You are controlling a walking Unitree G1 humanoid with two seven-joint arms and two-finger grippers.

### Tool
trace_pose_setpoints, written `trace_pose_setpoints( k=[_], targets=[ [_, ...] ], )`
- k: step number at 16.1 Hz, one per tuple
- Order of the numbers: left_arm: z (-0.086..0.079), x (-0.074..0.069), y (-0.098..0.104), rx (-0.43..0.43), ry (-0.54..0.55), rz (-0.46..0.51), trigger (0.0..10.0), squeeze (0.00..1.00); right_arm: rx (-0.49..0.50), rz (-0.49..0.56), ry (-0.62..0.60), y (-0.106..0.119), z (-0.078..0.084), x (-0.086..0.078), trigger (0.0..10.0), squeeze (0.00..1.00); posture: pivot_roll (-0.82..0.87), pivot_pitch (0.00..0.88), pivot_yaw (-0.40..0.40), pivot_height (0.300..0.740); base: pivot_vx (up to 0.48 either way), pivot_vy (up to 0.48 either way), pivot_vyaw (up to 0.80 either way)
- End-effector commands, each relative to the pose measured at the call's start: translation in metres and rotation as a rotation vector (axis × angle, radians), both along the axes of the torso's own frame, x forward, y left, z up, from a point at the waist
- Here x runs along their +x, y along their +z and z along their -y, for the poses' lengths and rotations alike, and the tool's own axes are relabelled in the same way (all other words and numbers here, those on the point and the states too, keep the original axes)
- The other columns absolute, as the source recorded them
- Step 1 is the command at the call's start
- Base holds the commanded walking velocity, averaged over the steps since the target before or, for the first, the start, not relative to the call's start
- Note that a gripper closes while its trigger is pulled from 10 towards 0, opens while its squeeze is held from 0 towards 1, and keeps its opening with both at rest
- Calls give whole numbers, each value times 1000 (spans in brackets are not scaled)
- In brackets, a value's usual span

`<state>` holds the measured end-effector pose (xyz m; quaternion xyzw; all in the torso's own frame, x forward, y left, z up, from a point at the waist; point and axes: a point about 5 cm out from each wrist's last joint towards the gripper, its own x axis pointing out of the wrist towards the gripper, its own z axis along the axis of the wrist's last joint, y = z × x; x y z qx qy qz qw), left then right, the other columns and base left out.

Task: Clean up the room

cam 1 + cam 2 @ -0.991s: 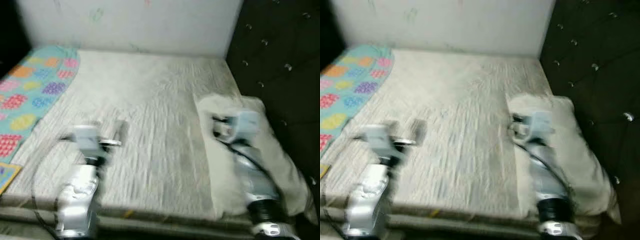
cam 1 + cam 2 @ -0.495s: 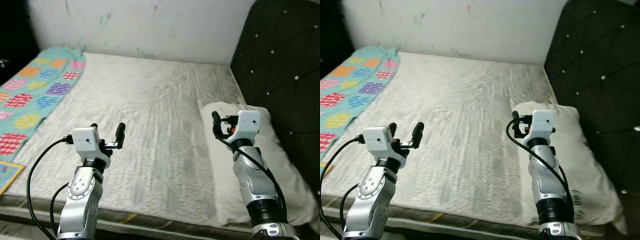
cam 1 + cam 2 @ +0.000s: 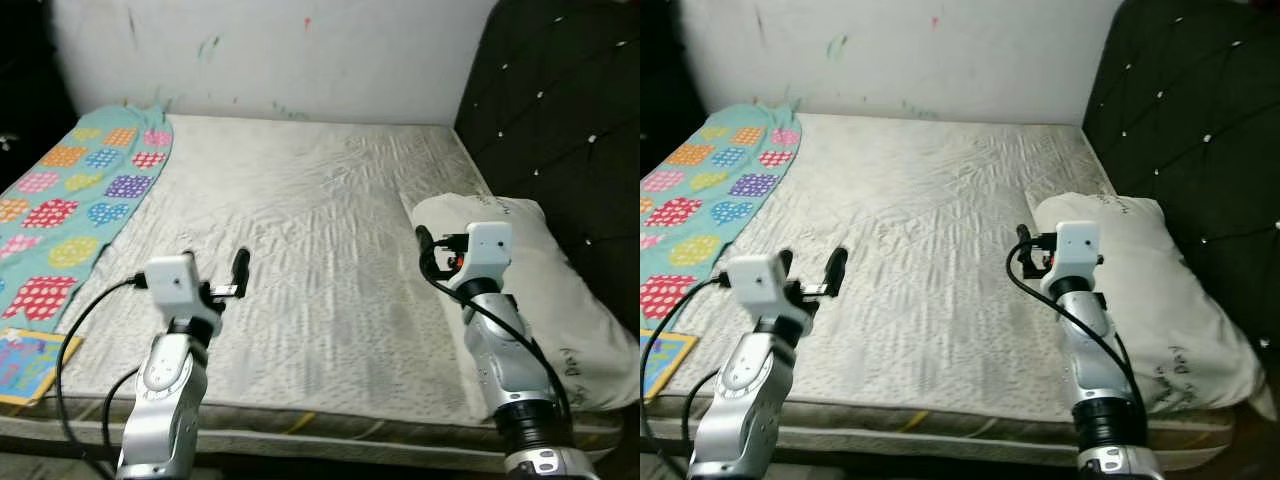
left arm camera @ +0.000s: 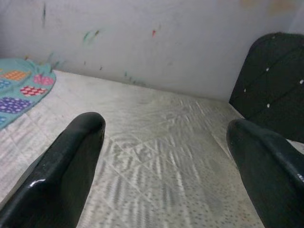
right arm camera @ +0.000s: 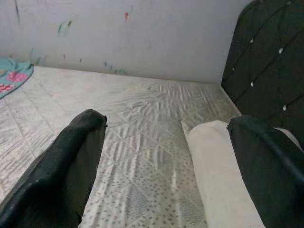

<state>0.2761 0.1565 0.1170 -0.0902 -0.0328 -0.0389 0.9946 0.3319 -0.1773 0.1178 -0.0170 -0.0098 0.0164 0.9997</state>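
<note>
I stand at the side of a bare quilted mattress [image 3: 300, 220]. My left gripper [image 3: 213, 272] hovers over the near left part of it, fingers spread wide, nothing between them. My right gripper [image 3: 432, 255] hovers at the inner edge of a white pillow [image 3: 560, 290], fingers also wide and holding nothing. The pillow lies along the mattress's right side beside a dark tufted headboard [image 3: 560, 110]. A teal patterned blanket [image 3: 70, 200] lies along the left edge, with a colourful book [image 3: 25, 362] at the near left corner
</note>
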Motion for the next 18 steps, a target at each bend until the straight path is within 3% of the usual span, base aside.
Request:
trace_pose_setpoints(
  k=[1, 7, 10, 13, 18],
  targets=[
    [-10, -1, -1, 23, 29, -5, 10000, 0, 4, 15, 37, 5, -10, 2, 10000, 0, -25, 0, -20, 740, 0, 480, 0],
    [-9, 0, -1, 26, 37, -4, 10000, 0, -26, -3, 23, 2, -7, 0, 10000, 0, -28, 0, -20, 740, 0, 480, 0],
    [-8, 1, 0, 19, 39, 2, 10000, 0, -95, 12, 16, 4, -8, 1, 10000, 0, -29, 0, -21, 740, 0, 480, 0],
    [-9, 1, -1, 35, 55, 3, 10000, 0, -57, -7, 26, 2, -9, 1, 10000, 0, -30, 0, -24, 740, 0, 480, 0],
    [-4, 1, -1, 26, 33, 6, 10000, 0, -100, 1, 10, 3, -9, 2, 10000, 0, -31, 0, -22, 740, 0, 478, 93]
  ],
)
